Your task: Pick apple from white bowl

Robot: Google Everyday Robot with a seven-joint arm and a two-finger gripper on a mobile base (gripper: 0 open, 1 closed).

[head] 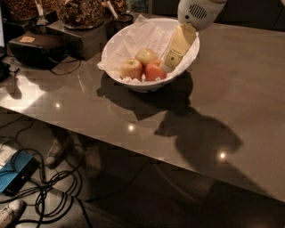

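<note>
The white bowl stands on the grey table, lined with crumpled white paper. Three apples lie in it. The reddest apple is at the front right, touching a paler apple on its left, with another pale apple behind. My gripper reaches down from the upper right into the bowl, its cream-coloured finger right beside the red apple's right side. It holds nothing that I can see.
A dark box with a cable sits at the table's left. Clear containers of snacks stand behind the bowl. The table's front edge runs diagonally; cables and a blue device lie on the floor below.
</note>
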